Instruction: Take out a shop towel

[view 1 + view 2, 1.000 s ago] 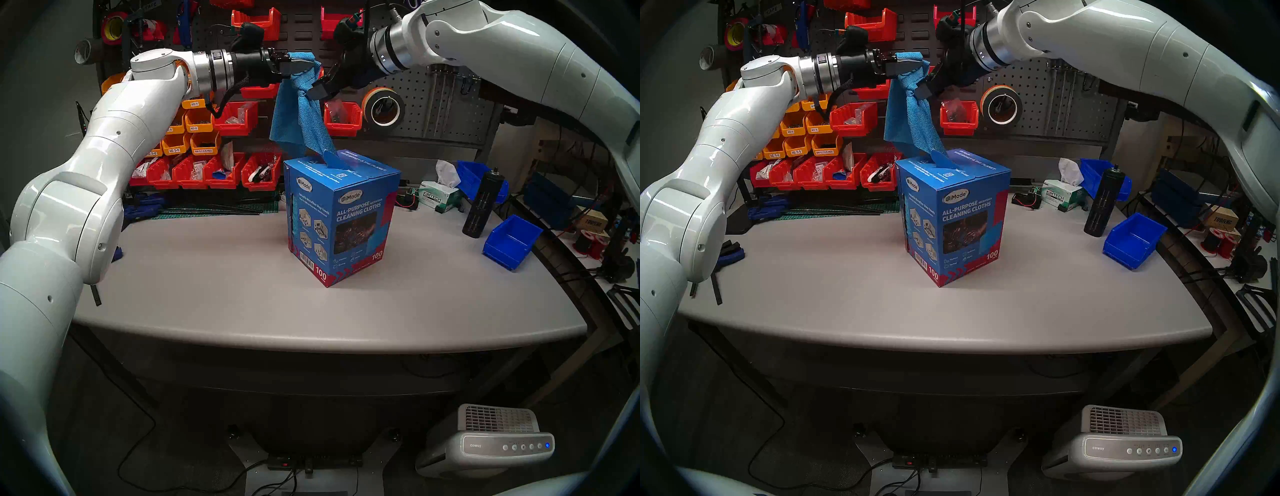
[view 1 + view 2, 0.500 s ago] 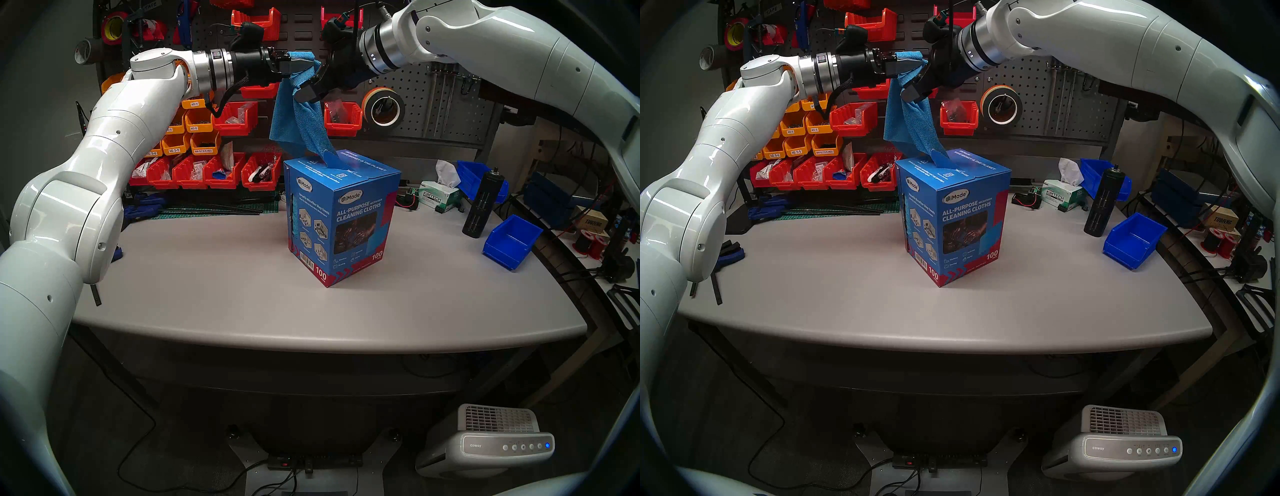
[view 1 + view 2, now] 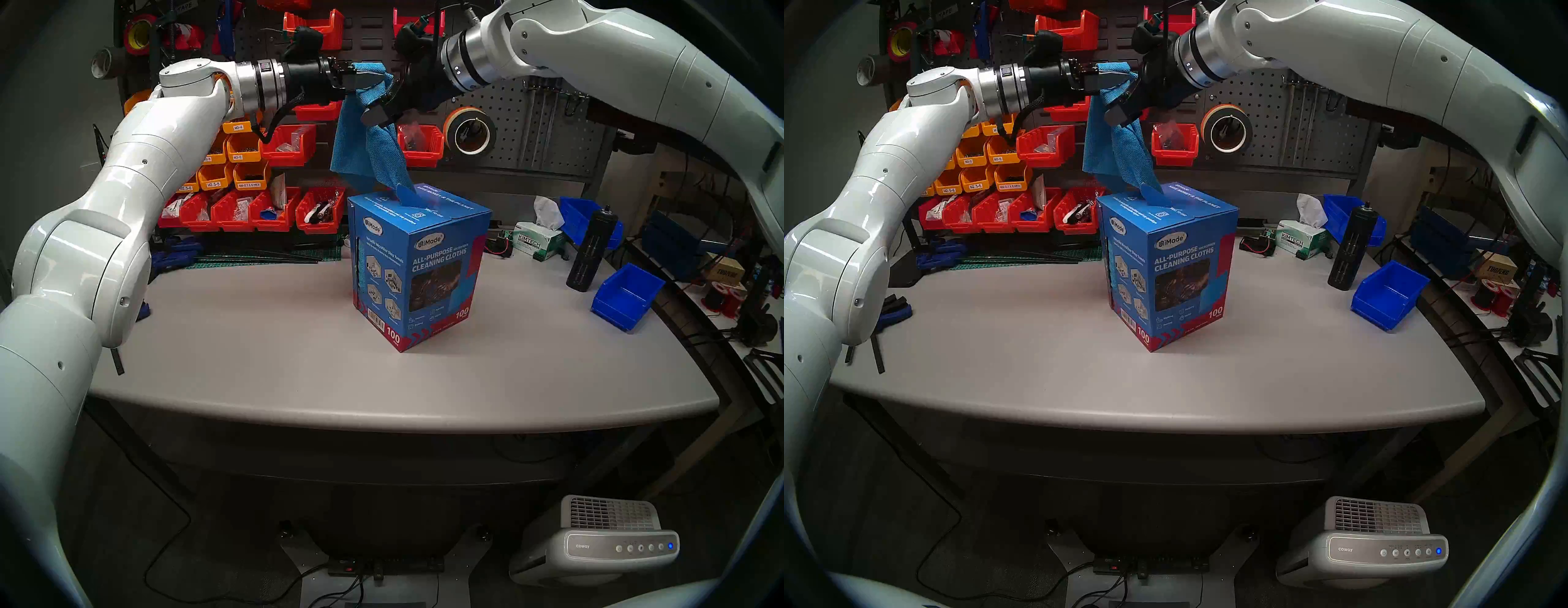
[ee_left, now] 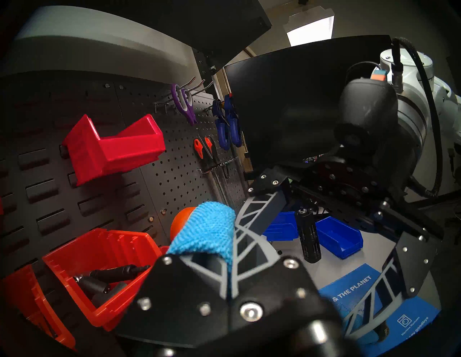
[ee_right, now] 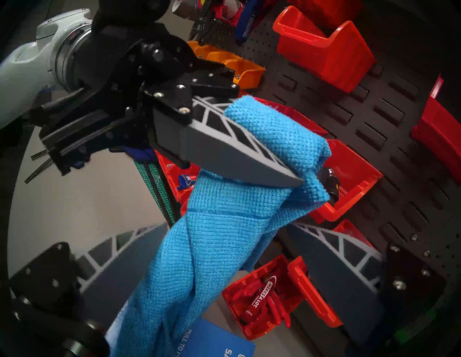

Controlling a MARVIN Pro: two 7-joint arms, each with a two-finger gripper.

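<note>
left gripper [image 3: 373,81]: clamped on the top fold of the shop towel [image 3: 365,157], held high over the table.
shop towel: hangs limp from that pinch, its tail in the slot of the blue carton [image 3: 418,271] — light and soft, likely to drag through the slot; best taken just under the fold.
right gripper [image 5: 224,251]: fingers wide, straddling the cloth, not holding.
surroundings: red bins [image 3: 292,144] behind — tissue box [image 3: 536,244], black can [image 3: 592,250] well to the right, clear.
</note>
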